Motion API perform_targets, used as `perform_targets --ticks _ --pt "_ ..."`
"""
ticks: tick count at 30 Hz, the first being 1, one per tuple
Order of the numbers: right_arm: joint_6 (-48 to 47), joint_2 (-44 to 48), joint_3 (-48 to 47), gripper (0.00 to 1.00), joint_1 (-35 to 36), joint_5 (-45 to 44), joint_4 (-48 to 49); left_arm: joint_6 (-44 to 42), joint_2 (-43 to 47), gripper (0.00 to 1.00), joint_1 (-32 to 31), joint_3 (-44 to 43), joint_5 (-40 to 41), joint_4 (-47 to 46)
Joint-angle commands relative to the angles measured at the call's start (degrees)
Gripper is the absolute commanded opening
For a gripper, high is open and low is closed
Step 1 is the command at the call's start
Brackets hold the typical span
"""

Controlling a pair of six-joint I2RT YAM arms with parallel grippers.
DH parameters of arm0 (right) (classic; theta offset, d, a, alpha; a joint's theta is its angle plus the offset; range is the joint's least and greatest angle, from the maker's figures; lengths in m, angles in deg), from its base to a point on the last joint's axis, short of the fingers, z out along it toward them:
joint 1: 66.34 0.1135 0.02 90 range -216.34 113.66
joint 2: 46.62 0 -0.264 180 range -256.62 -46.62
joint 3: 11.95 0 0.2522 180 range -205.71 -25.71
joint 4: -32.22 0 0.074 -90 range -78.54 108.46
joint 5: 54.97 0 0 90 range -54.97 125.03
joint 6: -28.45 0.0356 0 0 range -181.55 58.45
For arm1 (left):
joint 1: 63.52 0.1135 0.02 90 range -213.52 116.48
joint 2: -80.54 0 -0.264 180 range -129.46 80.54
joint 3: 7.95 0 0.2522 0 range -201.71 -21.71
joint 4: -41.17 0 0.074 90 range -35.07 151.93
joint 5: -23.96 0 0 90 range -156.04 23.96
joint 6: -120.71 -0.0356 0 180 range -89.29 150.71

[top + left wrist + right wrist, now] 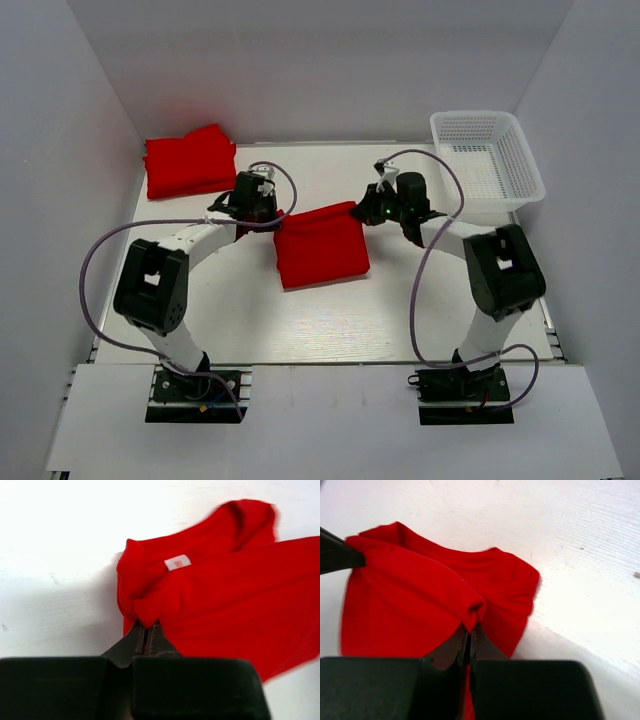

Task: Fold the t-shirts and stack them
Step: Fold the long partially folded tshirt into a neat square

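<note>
A red t-shirt point(322, 247) lies partly folded at the table's middle, its far edge lifted between my two grippers. My left gripper point(274, 219) is shut on the shirt's far left corner point(145, 612), close to the white neck label point(177, 562). My right gripper point(362, 211) is shut on the far right corner point(475, 611). The left fingers point(337, 555) show at the left edge of the right wrist view. A second red t-shirt point(188, 160) lies folded at the far left of the table.
A white plastic mesh basket point(488, 163) stands at the far right. White walls close the table in on the left, back and right. Purple cables loop beside both arms.
</note>
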Motion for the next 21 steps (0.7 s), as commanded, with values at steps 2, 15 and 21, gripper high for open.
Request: perform_targets --ticks 2,15,21 --pt "-2.66 -12.25 -2.88 0.00 -0.51 1.99 16.31 1.42 -4.44 0.00 0.80 -0.56 5.65 -4.22" --pt "-4.58 -13.62 -12.66 0.89 -0.34 -5.91 4.75 2.56 -7.89 0.35 0.80 -4.25 8.90 -1.85" --pt "-8.54 -8.00 -14.69 0.90 -0.16 -7.75 -4.07 2.56 -2.17 1.00 0.80 -4.26 11.45 1.74"
